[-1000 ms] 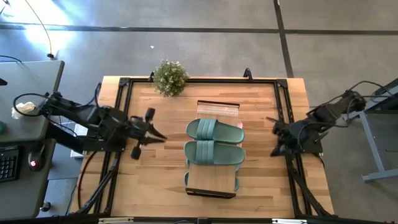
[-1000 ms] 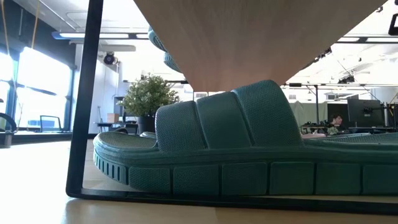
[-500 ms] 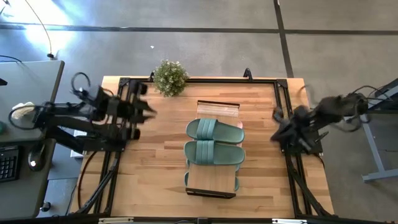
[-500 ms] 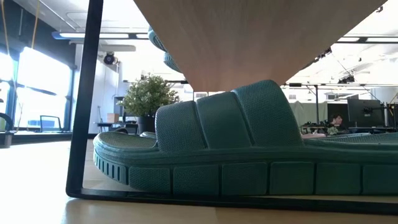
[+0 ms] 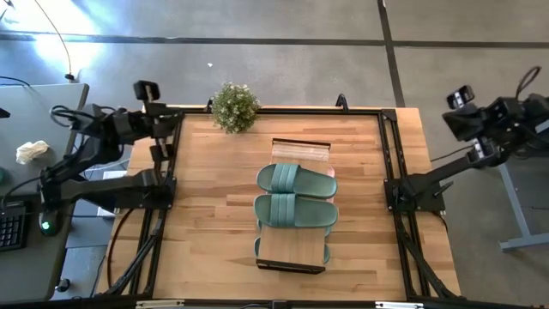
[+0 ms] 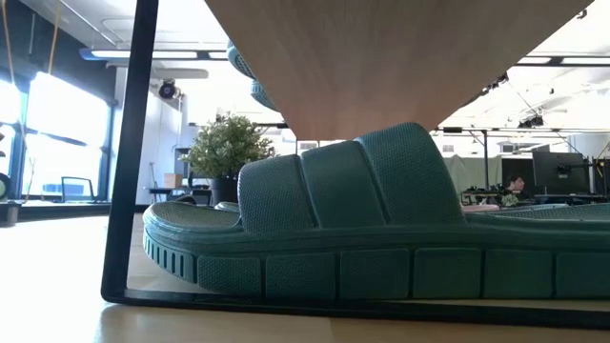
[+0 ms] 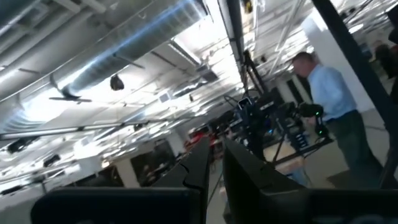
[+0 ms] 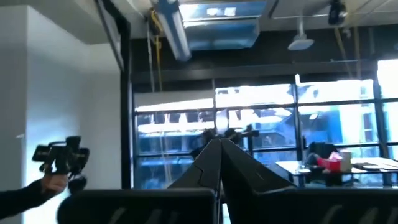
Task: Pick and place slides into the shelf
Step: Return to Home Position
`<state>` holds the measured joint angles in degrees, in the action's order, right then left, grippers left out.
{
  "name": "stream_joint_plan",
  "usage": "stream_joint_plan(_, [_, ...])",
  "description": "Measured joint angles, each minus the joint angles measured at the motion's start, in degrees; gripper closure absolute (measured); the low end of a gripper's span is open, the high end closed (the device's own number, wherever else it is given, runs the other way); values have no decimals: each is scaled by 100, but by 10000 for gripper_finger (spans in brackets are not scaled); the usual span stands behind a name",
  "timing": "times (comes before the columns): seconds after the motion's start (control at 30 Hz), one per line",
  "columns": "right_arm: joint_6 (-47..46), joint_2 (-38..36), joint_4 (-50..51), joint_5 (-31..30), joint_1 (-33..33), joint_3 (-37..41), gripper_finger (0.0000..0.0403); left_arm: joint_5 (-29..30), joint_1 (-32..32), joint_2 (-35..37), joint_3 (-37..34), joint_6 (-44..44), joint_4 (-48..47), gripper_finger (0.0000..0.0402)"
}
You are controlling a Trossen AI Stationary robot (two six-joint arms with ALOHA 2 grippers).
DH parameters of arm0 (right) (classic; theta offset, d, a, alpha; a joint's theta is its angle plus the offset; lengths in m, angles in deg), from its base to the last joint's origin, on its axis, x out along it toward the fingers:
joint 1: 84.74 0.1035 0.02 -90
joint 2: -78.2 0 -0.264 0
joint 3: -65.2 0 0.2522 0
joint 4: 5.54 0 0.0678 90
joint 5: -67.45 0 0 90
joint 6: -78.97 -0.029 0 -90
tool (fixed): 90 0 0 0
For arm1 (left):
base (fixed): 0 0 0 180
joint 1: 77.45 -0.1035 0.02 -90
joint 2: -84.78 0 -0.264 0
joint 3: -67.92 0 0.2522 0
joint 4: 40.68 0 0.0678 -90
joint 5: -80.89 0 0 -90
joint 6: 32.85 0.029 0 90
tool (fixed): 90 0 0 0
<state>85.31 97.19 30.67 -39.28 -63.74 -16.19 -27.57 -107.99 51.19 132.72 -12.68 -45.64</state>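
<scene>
Green slides (image 5: 296, 182) are sitting on the shelf (image 5: 292, 251) at the middle of the table (image 5: 214, 215), probably soft and light, best pinched by the strap (image 5: 296, 211). Left gripper (image 7: 216, 146) and right gripper (image 8: 219, 142) are hovering off its side edges, clenched empty.

We're right down at table (image 6: 57, 286) level, and a sage-green slide (image 6: 381, 238) fills our view, sitting on its sole beneath the light-wood plank of the shelf (image 6: 381, 57), ribbed strap close under the wood. A dark upright (image 6: 129, 143) stands at the slide's end. Behind it we see a potted plant (image 6: 229, 148).
</scene>
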Motion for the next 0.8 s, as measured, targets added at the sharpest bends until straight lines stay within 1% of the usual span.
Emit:
stream_joint_plan(0.1, [5,-304,90,-168,0,110,403,39,-200,285,0,-3,-300,369])
stream_joint_plan(0.23, [-27,-644,57,-203,0,270,403,217,-362,694,0,14,-515,369])
stream_joint_plan(0.5, [-231,-1090,42,-272,0,729,403,737,-358,1432,-2,-44,-1771,371])
stream_joint_plan(0.6, [-303,-1275,-13,-270,0,926,403,927,-358,1655,-11,-60,-2038,383])
stream_joint_plan(0.7, [-393,-1487,-158,-268,0,1168,403,951,-358,1879,-11,-73,-2175,398])
stream_joint_plan(0.8, [-395,-1749,-467,-211,0,1488,403,983,-358,2080,-11,-113,-2390,394])
